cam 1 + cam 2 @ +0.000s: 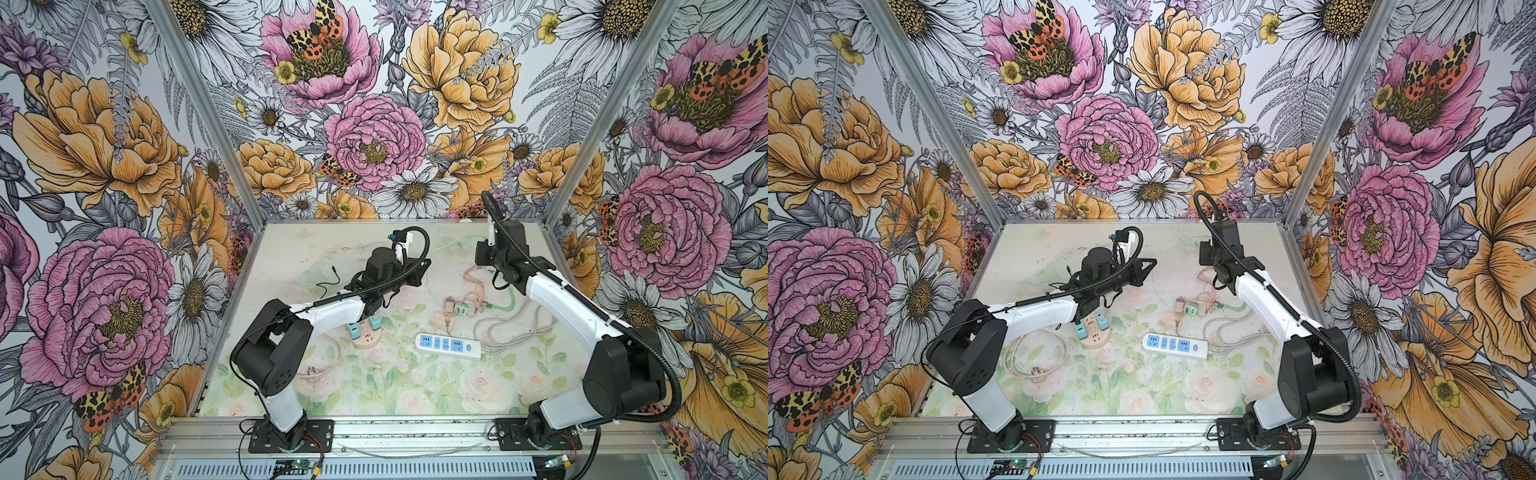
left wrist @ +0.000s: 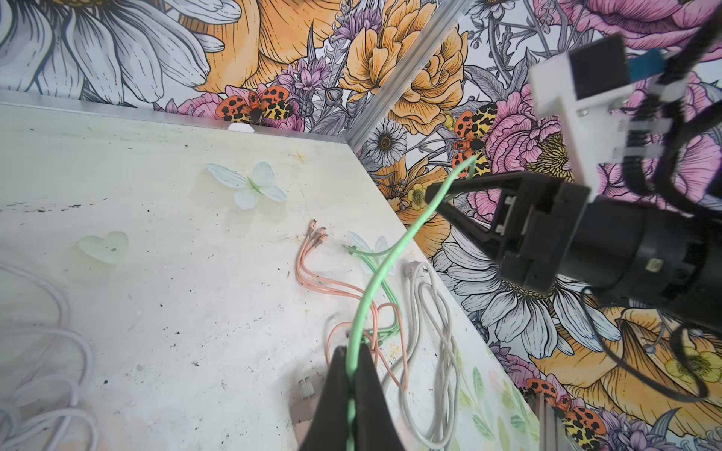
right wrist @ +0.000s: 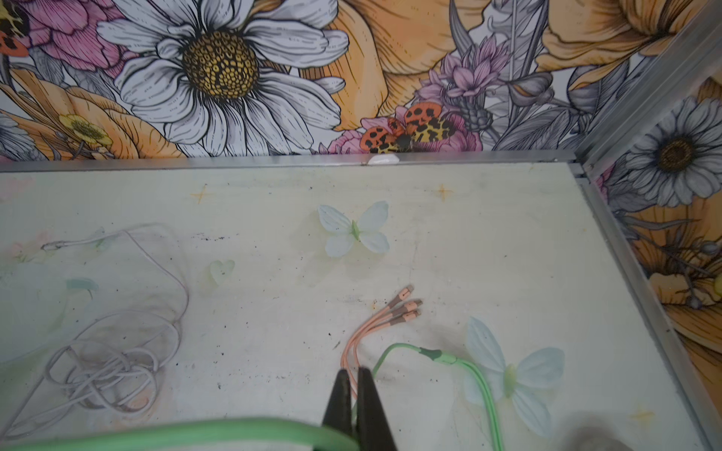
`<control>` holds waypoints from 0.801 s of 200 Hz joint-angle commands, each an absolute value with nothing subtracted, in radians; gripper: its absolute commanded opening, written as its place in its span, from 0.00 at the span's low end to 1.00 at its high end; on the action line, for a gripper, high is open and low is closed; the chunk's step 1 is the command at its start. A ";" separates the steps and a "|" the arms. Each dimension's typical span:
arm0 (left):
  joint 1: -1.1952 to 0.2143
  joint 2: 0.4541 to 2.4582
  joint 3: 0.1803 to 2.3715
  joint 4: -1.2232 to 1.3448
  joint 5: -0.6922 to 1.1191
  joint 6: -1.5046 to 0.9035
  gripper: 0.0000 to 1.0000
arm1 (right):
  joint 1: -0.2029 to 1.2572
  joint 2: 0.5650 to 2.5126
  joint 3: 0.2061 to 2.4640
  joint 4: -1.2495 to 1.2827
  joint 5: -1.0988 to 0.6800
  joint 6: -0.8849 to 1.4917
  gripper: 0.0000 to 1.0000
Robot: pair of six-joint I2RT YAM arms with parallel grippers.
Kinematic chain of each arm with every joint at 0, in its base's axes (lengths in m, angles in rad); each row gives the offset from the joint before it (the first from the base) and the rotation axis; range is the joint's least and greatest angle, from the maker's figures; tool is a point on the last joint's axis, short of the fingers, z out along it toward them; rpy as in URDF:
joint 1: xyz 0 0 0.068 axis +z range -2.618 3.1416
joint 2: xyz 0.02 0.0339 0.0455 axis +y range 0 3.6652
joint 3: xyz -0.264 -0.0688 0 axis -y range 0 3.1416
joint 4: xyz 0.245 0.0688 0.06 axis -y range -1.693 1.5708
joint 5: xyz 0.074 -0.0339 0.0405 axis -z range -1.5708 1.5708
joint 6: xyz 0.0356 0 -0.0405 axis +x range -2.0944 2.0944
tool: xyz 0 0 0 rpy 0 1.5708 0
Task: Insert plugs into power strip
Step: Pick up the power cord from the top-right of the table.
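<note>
Plug (image 1: 461, 309), green, on table (image 1: 374, 249), apart from right end effector (image 3: 354, 371) clamping green cable (image 3: 195, 429).

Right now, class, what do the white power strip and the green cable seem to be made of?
The white power strip looks like hard moulded plastic: smooth, slightly glossy, with rounded edges. The green cable is probably a flexible rubbery or plastic sheath with a matte finish: it bends in smooth curves.

Two teal cube plugs (image 1: 355, 331) upright on round pink power strip (image 1: 368, 341), green cube plug (image 1: 462, 310) touching pink-brown cube plug (image 1: 449, 304), twelve o'clock of white power strip (image 1: 446, 345)
</note>
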State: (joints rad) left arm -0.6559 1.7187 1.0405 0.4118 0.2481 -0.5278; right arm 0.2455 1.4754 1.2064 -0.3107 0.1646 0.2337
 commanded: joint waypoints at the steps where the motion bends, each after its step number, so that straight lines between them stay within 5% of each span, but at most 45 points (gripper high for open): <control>1: -0.643 1.703 1.024 0.458 0.250 -0.540 0.04 | 0.251 1.426 1.277 -0.324 0.185 0.201 0.00; 63: -0.644 1.708 0.996 0.525 0.280 -0.571 0.06 | 0.302 1.458 1.412 -0.330 0.100 0.136 0.00; 130: -0.643 1.738 1.019 0.599 0.442 -0.593 0.35 | 0.367 1.474 1.472 -0.336 0.144 0.060 0.00; 160: -0.643 1.684 0.983 0.584 0.431 -0.584 0.38 | 0.369 1.467 1.451 -0.334 0.170 0.047 0.00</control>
